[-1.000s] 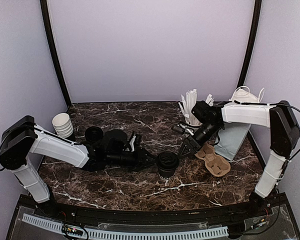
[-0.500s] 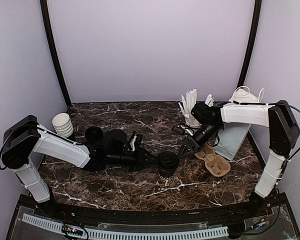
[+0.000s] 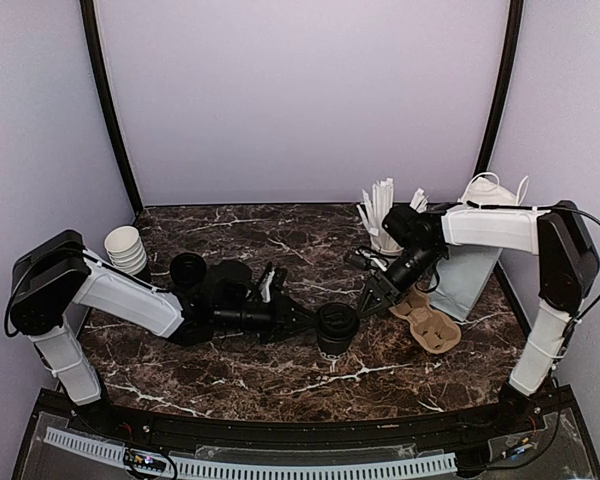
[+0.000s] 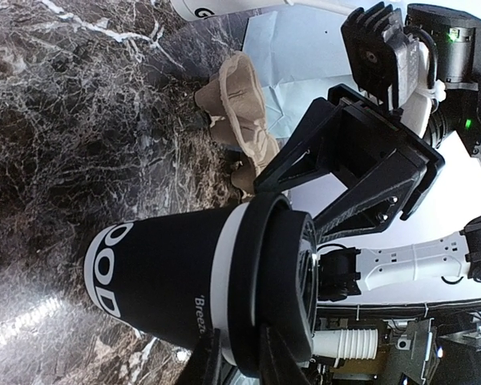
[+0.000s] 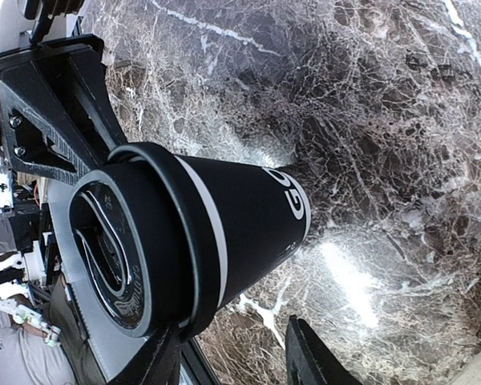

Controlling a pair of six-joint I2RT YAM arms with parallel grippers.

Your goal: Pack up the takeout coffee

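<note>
The left gripper (image 3: 310, 320) has just partly closed beside the dark paper cup with round black plastic lid (image 3: 337, 326); the right gripper (image 3: 371, 299) hovers near, fingers apart

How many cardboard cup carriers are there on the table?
1. The cardboard cup carrier lies right of centre, between the takeout coffee and the pale paper bag. The arms may hide others.
</note>
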